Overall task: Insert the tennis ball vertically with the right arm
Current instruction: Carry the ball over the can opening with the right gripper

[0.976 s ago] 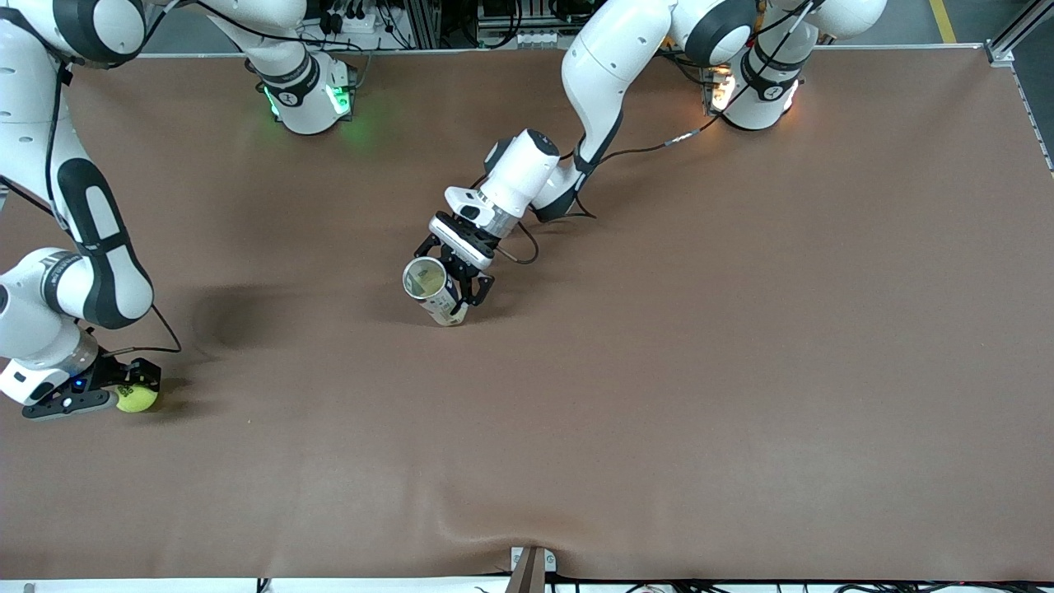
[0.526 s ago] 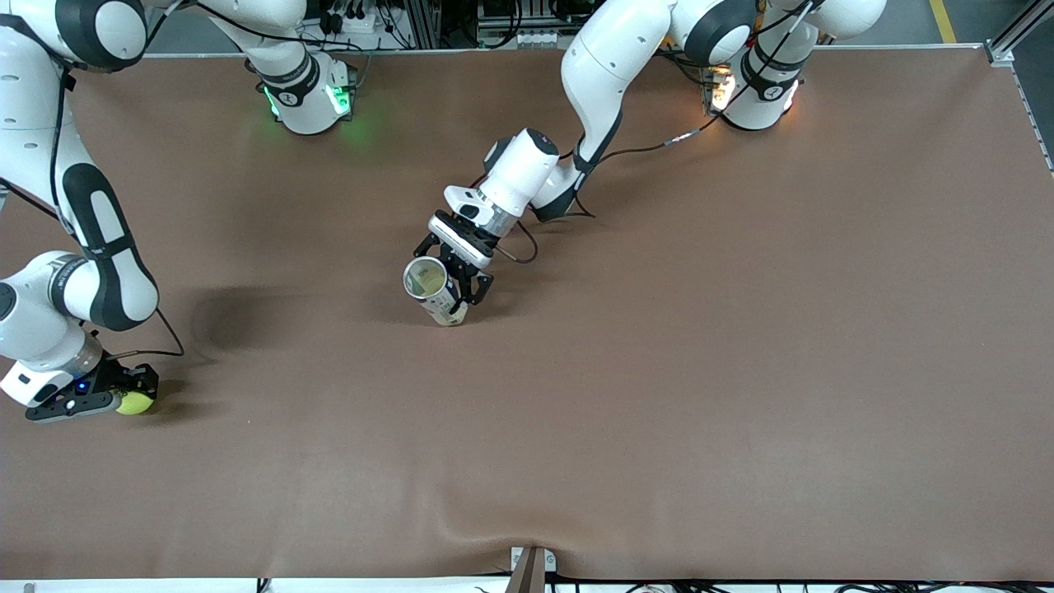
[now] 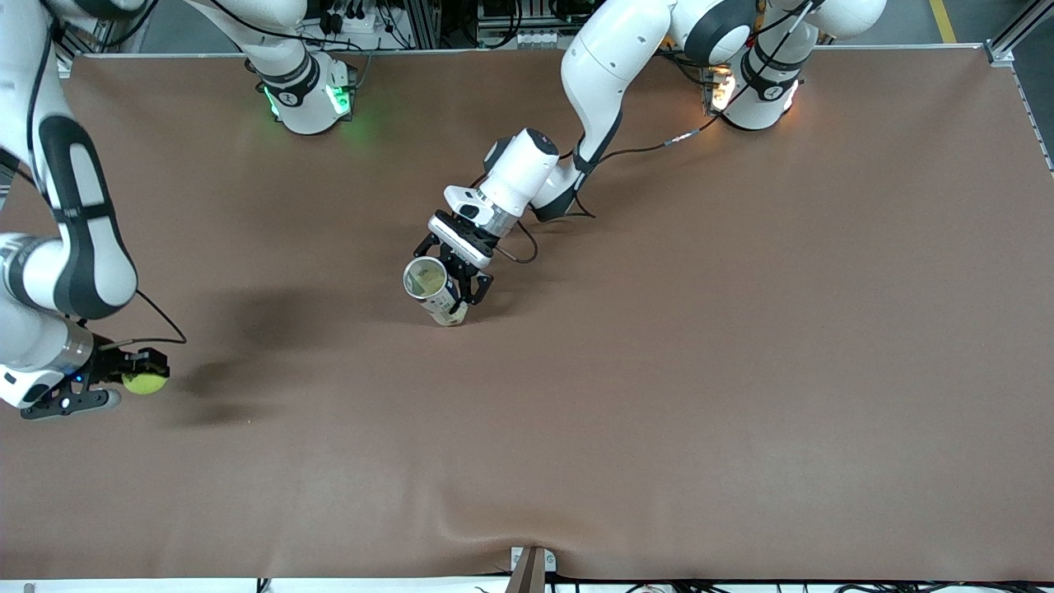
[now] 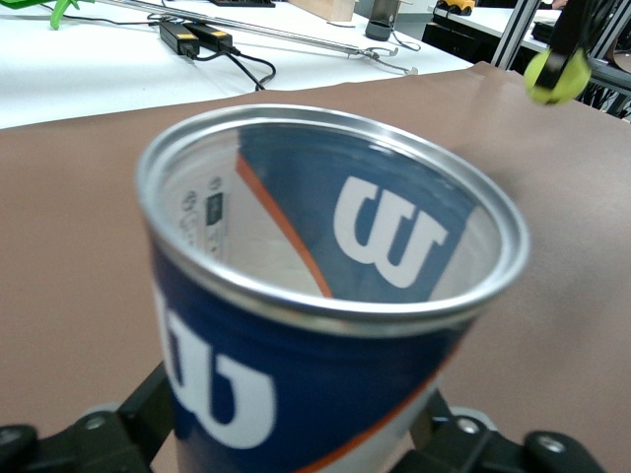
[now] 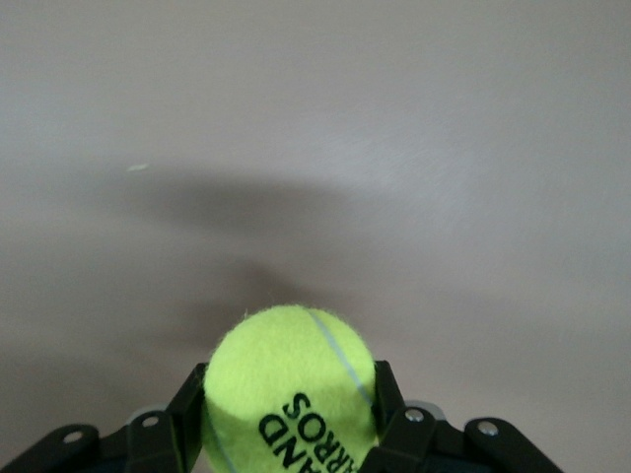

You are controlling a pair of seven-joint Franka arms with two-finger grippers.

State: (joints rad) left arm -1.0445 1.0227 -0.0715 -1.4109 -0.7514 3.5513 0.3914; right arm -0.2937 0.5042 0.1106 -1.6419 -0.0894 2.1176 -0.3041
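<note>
**Inspector A:** In the front view a brown table cover [image 3: 741,371] is seen, wrinkled at its six o'clock edge; racks and cabling are noted along the twelve o'clock edge, where both arm bases stand. What is recorded for the right arm?

**Inspector B:** The right arm [image 3: 70,231] is found at the nine o'clock margin of the table. Its right gripper [image 3: 142,372] is clenched on a yellow-green tennis ball [image 3: 145,383], which is held clear of the cover; a shadow is cast on the cloth at about four o'clock of the ball.

**Inspector A:** And the left arm?

**Inspector B:** The left arm [image 3: 601,91] is extended from its base at one o'clock toward the table's centre. The left gripper [image 3: 461,284] is seen grasping a can [image 3: 432,290], tilted, its open mouth turned up toward the camera.

**Inspector A:** Left wrist view?

**Inspector B:** The can [image 4: 325,325] is shown close up: blue wall, white logo, orange stripe, silver rim, nothing seen inside. Black fingers [image 4: 138,419] are seen against both sides of it. The ball [image 4: 557,77] is noted at one o'clock, small, between dark fingers.

**Inspector A:** Right wrist view?

**Inspector B:** The ball [image 5: 291,389], with black lettering, is gripped between two black fingers [image 5: 182,419]; bare cover and a shadow are seen at twelve o'clock of it.
</note>
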